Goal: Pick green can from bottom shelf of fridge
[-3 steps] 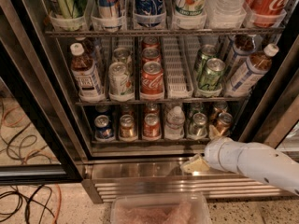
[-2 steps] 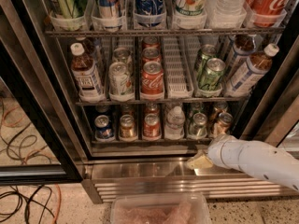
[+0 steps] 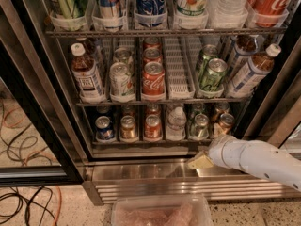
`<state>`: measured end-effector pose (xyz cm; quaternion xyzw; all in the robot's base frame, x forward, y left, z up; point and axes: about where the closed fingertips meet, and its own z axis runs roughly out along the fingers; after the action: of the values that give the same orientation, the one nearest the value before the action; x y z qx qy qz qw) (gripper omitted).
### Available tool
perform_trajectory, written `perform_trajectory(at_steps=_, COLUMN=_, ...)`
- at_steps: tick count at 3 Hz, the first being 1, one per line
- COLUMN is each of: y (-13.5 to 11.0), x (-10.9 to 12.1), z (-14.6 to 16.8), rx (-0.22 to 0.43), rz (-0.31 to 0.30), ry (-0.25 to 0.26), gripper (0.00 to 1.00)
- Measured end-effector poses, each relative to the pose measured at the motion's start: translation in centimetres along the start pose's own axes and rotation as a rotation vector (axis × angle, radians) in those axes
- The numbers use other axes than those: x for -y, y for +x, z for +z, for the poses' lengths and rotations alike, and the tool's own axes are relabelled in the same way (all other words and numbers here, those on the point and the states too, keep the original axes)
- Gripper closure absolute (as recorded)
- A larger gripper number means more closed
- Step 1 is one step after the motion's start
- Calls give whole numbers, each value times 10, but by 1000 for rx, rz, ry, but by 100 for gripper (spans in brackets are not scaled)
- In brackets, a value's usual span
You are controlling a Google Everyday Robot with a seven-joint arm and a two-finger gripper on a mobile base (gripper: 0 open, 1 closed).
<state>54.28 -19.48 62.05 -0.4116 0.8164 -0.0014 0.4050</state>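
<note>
The fridge stands open with its wire racks in view. The bottom shelf holds a row of small cans and a bottle. The green can, dark green with a silver top, stands second from the right in that row, left of a brown-orange can. My gripper is at the end of the white arm that comes in from the right. It is low, in front of the steel strip under the shelf, just below the green can and apart from it.
The bottom shelf also holds a blue can, a gold can, an orange-red can and a clear bottle. Two brighter green cans stand on the rack above. A plastic bin and cables lie on the floor.
The gripper and arm have moved slightly right and up, closer to the bottom shelf's front edge. The cans have not moved.
</note>
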Motion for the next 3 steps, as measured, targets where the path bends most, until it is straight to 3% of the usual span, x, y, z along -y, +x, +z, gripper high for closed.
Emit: perform_trajectory(at_steps=3, y=2, x=32, z=18, rx=35, rz=8, ry=41, gripper=0)
